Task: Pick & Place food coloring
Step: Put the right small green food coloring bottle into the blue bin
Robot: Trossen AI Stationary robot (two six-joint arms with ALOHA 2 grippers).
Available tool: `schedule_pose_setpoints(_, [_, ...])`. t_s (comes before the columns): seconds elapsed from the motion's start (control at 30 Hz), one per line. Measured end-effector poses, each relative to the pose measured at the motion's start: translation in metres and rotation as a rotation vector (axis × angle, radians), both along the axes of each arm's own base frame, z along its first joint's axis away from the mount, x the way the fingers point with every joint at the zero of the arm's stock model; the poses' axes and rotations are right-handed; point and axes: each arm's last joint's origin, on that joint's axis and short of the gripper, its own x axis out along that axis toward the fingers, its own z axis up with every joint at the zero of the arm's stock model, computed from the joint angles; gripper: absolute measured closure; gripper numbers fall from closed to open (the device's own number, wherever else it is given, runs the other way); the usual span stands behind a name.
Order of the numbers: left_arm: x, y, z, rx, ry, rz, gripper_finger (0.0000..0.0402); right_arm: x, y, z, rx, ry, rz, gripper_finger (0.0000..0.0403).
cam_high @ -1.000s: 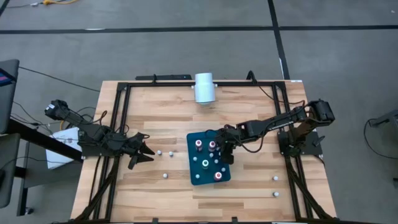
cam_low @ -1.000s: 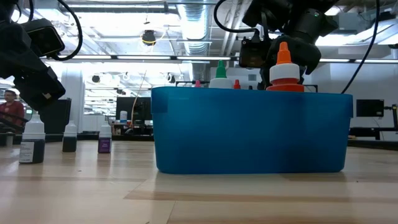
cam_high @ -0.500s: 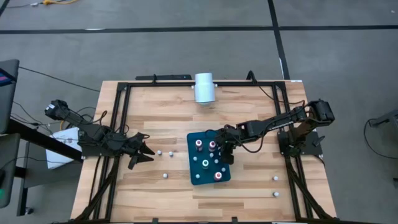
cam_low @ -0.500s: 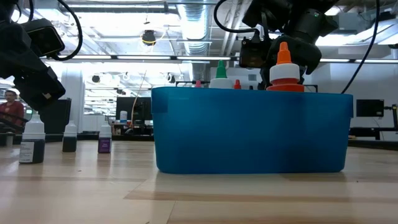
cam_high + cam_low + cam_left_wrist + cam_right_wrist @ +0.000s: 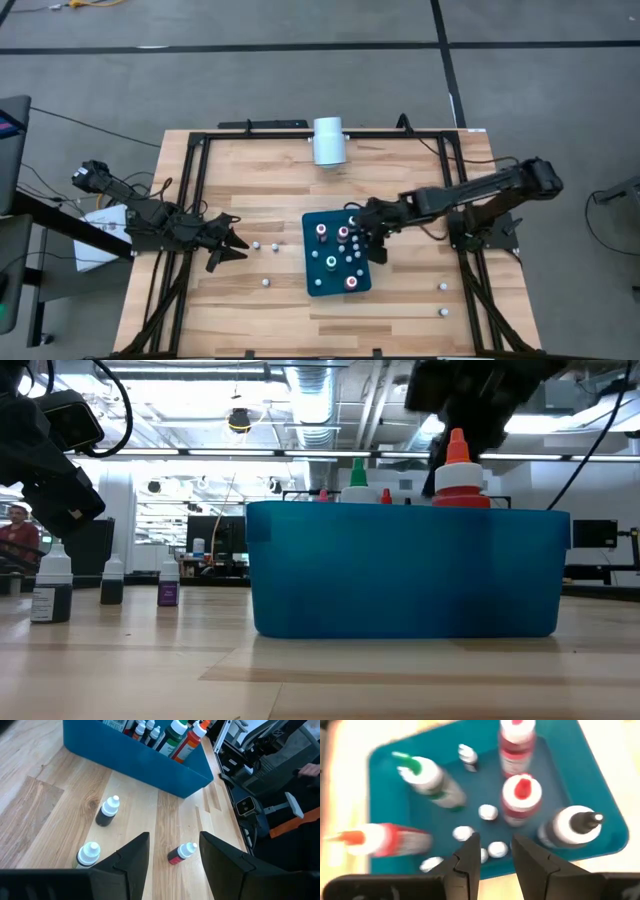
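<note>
The food coloring is split in two groups. Several bottles stand in a teal tray (image 5: 312, 288), among them a green-capped one (image 5: 427, 777), a red-capped one (image 5: 520, 795) and an orange-tipped one (image 5: 457, 468). Small loose bottles sit on the wood left of the tray (image 5: 256, 244) and near the right edge (image 5: 443, 287). The small bottles stand upright. My right gripper (image 5: 495, 840) hovers above the tray's right half, open by a narrow gap with nothing in it. My left gripper (image 5: 172, 837) waits open at the table's left, pointing at the loose bottles.
A large white cylinder (image 5: 328, 140) lies at the far edge, behind the tray. Black frame rails (image 5: 195, 190) run along the table's sides. Bare wood lies near the front edge and between the tray and the right rail.
My right gripper has risen from among the bottles in the tray and drawn back a little toward the table's right edge, its fingers keeping the same gap. The bottles in the tray stay standing.
</note>
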Motion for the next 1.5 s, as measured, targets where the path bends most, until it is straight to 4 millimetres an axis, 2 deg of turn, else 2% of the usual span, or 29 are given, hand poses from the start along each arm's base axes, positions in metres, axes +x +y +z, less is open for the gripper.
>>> schedule_pose_setpoints(0.27, [0.0,0.0,0.0,0.0,0.0,0.0,0.0236,-0.042,0.032,0.039,0.109,-0.042,0.079,0.0304])
schedule_pose_setpoints(0.4, [0.0,0.0,-0.001,0.005,0.009,0.0,0.0236,-0.068,0.053,0.048,0.159,0.009,0.115,0.0304])
schedule_pose_setpoints(0.53, [-0.001,0.0,-0.002,0.01,0.019,0.0,0.0236,-0.092,0.075,0.05,0.162,0.06,0.066,0.0304])
schedule_pose_setpoints(0.8, [-0.001,0.0,-0.002,0.011,0.02,0.0,0.0236,-0.138,0.116,0.045,0.166,0.105,-0.104,0.0304])
schedule_pose_setpoints(0.97, [-0.001,0.0,-0.002,0.01,0.019,0.0,0.0236,-0.164,0.132,0.042,0.19,0.1,-0.2,0.0304])
schedule_pose_setpoints(1.33, [-0.001,0.0,-0.002,0.01,0.019,0.0,0.0236,-0.201,0.168,0.009,0.169,0.204,-0.362,0.0304])
schedule_pose_setpoints(1.5, [-0.001,0.0,-0.002,0.01,0.019,0.0,0.0236,-0.217,0.19,-0.002,0.228,0.139,-0.367,0.0304])
